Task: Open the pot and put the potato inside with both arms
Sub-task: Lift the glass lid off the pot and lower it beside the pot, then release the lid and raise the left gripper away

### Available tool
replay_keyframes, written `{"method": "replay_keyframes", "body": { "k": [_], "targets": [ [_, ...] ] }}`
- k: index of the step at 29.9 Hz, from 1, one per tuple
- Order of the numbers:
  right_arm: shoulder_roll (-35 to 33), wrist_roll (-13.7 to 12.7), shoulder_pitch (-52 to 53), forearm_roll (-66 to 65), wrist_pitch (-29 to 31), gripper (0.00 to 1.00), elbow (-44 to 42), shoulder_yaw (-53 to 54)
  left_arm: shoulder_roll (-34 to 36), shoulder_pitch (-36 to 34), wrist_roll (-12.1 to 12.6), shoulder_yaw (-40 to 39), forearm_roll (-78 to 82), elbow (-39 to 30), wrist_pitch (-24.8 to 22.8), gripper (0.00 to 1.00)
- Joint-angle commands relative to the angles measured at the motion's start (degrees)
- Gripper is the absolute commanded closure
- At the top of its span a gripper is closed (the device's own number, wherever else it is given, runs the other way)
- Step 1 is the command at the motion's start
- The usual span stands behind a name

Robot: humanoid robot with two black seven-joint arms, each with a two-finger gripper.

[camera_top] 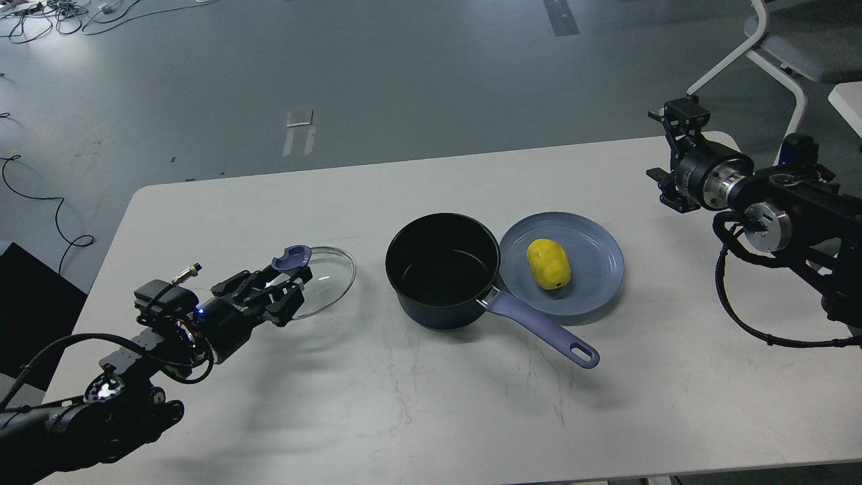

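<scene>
Down low, left gripper [286, 286] is clamped on the glass lid [328, 281], off to the pot's [442, 271] left. Pot stands uncovered mid-surface [417, 411]. Potato [548, 264] lies on the blue plate [592, 269], well apart from the right gripper [675, 155]; can't tell its state.

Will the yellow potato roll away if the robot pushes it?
Probably a little: the potato is a smooth oval, so it may roll sideways. The plate has a raised rim that would likely stop it. It looks slippery to pinch.
</scene>
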Motion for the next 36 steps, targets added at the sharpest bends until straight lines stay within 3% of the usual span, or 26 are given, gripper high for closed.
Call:
{"method": "replay_keyframes", "body": {
  "k": [1, 16, 18, 21, 22, 25, 32, 36],
  "targets": [
    [0.0, 0.0, 0.0, 0.0, -0.2, 0.0, -0.1, 0.1, -1.7, 0.8, 0.0, 0.3, 0.1, 3.0, 0.0, 0.41],
    [-0.4, 0.0, 0.0, 0.0, -0.2, 0.0, 0.0, 0.3, -3.6, 1.4, 0.0, 0.3, 0.1, 6.3, 0.0, 0.32],
    [-0.4, 0.0, 0.0, 0.0, -0.2, 0.0, 0.0, 0.3, -3.6, 1.4, 0.0, 0.3, 0.1, 6.3, 0.0, 0.18],
    [-0.4, 0.0, 0.0, 0.0, -0.2, 0.0, 0.0, 0.3, -3.6, 1.4, 0.0, 0.1, -0.3, 6.2, 0.0, 0.05],
    [-0.4, 0.0, 0.0, 0.0, -0.2, 0.0, 0.0, 0.3, -3.6, 1.4, 0.0, 0.1, -0.3, 6.2, 0.0, 0.05],
    [-0.4, 0.0, 0.0, 0.0, -0.2, 0.0, 0.0, 0.3, -3.3, 0.9, 0.0, -0.6, -2.1, 4.5, 0.0, 0.02],
    [0.0, 0.7, 0.5, -0.4, -0.4, 0.0, 0.3, 0.2, 2.7, -5.3, 0.0, -4.1, -14.4, -13.2, 0.0, 0.02],
    [-0.2, 0.9, 1.0, -0.5, -0.2, 0.0, 1.0, 0.1, 2.4, -9.5, 0.0, -7.0, -22.9, -13.8, 0.0, 0.02]
  ]
}}
